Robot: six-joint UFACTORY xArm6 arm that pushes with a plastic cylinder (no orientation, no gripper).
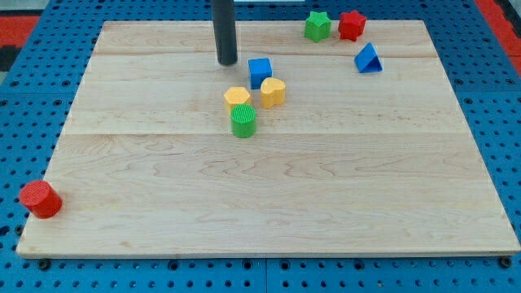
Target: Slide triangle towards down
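Observation:
The blue triangle (368,59) lies near the view's top right on the wooden board (269,195). My tip (227,62) is the lower end of a dark rod that comes down from the view's top. It stands far to the left of the triangle and just left of a blue cube (260,72), without touching it.
A yellow hexagon (237,98), a yellow heart-like block (273,92) and a green cylinder (242,120) cluster below the blue cube. A green star (317,26) and a red star (352,25) sit at the top right. A red cylinder (40,199) stands at the bottom left edge.

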